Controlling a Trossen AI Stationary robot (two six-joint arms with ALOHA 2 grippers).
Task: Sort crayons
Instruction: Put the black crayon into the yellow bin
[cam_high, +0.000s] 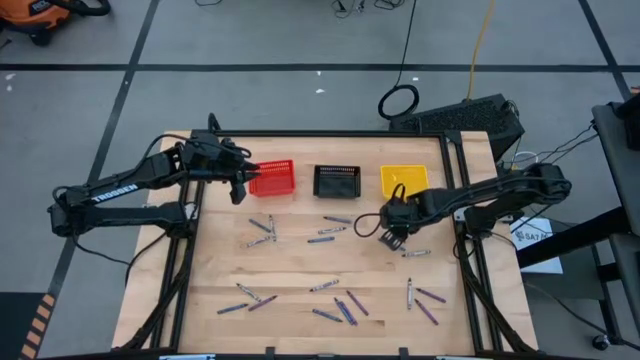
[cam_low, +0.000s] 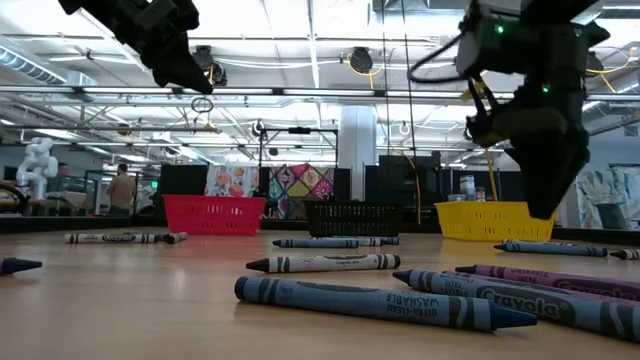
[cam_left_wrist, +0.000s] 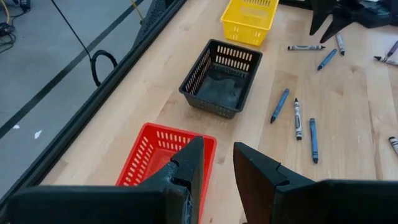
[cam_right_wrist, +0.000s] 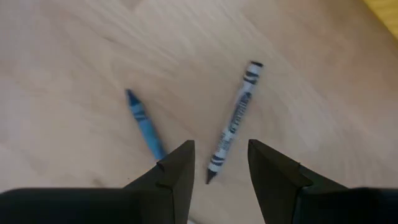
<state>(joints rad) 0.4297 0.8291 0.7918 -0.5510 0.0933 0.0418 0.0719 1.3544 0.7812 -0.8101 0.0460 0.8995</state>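
Crayons in blue, purple and grey lie flat and scattered on the wooden table (cam_high: 300, 265), in groups at the left (cam_high: 262, 232), the middle (cam_high: 330, 232) and the near side (cam_high: 340, 306). My right gripper (cam_high: 388, 238) is open and empty, hovering low over the table near the yellow basket (cam_high: 404, 180). In its wrist view its fingers (cam_right_wrist: 221, 152) stand above one end of a grey crayon (cam_right_wrist: 235, 121), with a blue crayon (cam_right_wrist: 143, 124) beside it. My left gripper (cam_high: 238, 190) is open and empty, raised at the left side of the red basket (cam_left_wrist: 155, 152).
Red (cam_high: 272, 178), black (cam_high: 337, 181) and yellow baskets stand in a row along the far side of the table. The black basket (cam_left_wrist: 221, 78) shows nothing inside. Metal frame rails run along the table's edges. More crayons lie near the front edge (cam_low: 380, 298).
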